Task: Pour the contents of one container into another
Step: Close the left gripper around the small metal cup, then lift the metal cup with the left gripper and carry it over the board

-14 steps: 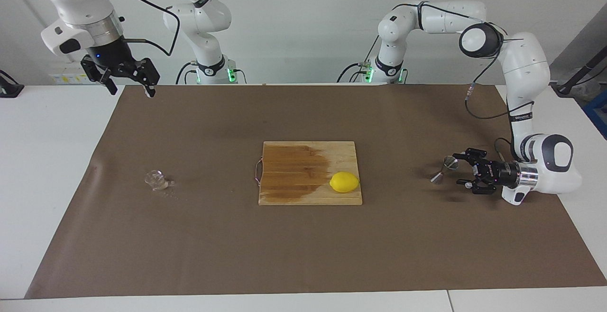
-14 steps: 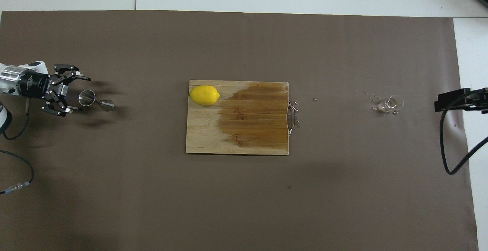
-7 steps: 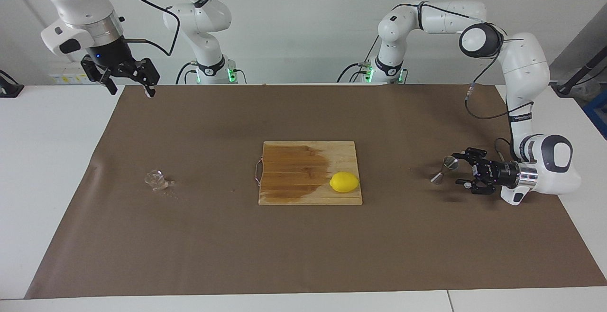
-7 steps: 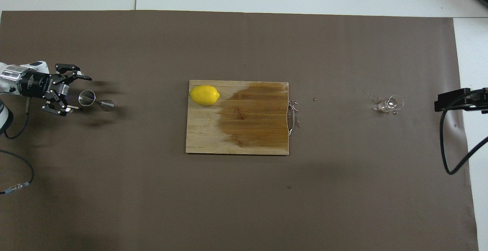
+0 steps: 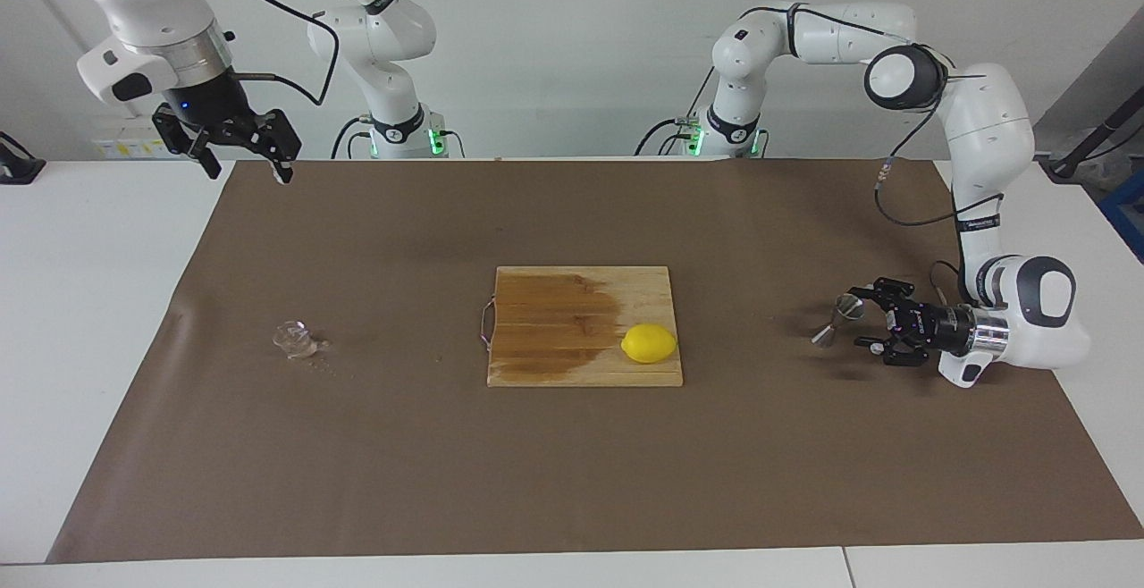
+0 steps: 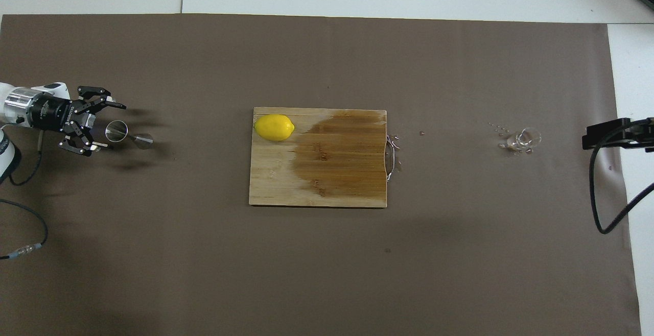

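Toward the left arm's end of the table, the jigger (image 5: 836,320) stands upright on the brown paper (image 5: 572,481), between the left gripper's fingers (spread, holding nothing). Well apart sits the glass cup (image 5: 292,337); the right gripper (image 5: 241,159) hangs open and empty over the paper's side edge.

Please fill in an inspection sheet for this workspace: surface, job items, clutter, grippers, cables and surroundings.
Surface: brown paper cover on a white table; droplets around the glass cup.
Job's things: glass cup at the right arm's end; metal jigger standing upright at the left arm's end.
Clutter: cutting board with a dark wet patch; lemon on it.
Grippers: left gripper open, low, the jigger between its fingers, not yet gripped; right gripper open, raised, waiting.
Cables: black cable trailing from the right arm; another by the left arm.
Surroundings: white wall; dark equipment at the edge of view.
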Controlling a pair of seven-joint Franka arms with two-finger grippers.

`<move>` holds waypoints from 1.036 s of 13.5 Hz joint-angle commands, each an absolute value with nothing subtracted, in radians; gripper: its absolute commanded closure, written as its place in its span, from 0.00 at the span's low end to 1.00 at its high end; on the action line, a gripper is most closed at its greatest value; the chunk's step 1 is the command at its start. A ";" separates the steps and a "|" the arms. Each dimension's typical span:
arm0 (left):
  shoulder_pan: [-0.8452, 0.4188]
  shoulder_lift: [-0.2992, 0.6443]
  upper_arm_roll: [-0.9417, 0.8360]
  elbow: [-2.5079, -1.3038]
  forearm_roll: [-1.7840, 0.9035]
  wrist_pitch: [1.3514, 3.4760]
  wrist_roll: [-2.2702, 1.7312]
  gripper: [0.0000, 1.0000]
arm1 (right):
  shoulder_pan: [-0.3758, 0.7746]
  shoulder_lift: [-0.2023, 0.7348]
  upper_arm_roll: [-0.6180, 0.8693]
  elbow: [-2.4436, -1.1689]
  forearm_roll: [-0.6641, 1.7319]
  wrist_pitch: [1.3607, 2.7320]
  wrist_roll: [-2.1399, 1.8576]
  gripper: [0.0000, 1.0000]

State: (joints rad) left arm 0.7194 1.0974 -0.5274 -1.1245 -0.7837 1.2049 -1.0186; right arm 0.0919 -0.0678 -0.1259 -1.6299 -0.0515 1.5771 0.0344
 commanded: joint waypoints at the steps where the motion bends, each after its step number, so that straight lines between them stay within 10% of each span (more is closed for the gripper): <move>1: 0.715 1.115 -0.531 -1.103 -0.793 1.186 -1.037 0.00 | 0.087 -0.067 -0.123 -1.621 -0.043 1.565 0.048 0.00; 6: 0.716 1.115 -0.531 -1.103 -0.793 1.186 -1.037 0.10 | 0.087 -0.067 -0.123 -1.621 -0.043 1.565 0.048 0.00; 14: 0.716 1.115 -0.531 -1.103 -0.790 1.186 -1.037 0.63 | 0.087 -0.067 -0.123 -1.621 -0.043 1.565 0.048 0.00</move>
State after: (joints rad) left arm 0.7193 1.0998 -0.5288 -1.1245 -0.7837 1.2041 -1.0186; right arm 0.0919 -0.0678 -0.1259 -1.6299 -0.0515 1.5771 0.0344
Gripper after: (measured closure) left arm 0.511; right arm 0.000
